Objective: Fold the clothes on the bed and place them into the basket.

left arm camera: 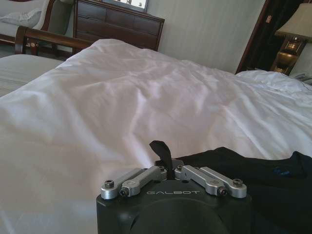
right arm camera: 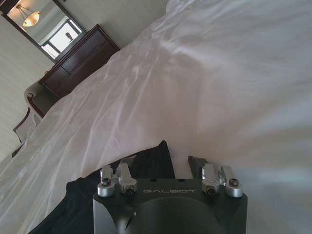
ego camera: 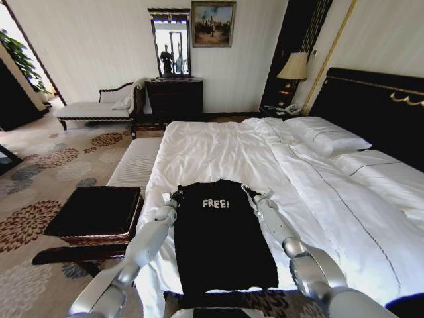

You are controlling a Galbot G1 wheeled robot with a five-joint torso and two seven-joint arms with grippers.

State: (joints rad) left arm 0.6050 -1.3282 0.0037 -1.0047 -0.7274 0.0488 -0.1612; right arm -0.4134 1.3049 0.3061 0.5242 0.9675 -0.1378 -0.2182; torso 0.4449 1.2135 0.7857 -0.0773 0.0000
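Left gripper (left arm camera: 170, 171) pinches the black T-shirt (ego camera: 222, 232) at one top corner, right gripper (right arm camera: 168, 168) gapes open by the other, shirt stretching back toward the robot.

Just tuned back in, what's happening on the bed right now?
The black short-sleeved T-shirt with white "FREE!" lettering lies lengthwise on the large bed with the white duvet. Both arms are at its shoulder end: the left gripper is shut, pinching a bit of black fabric, while the right gripper sits open with the shirt's edge between its fingers. The low brown woven wicker basket stands on the patterned carpet to the robot's left of the bed, with nothing visible in it.
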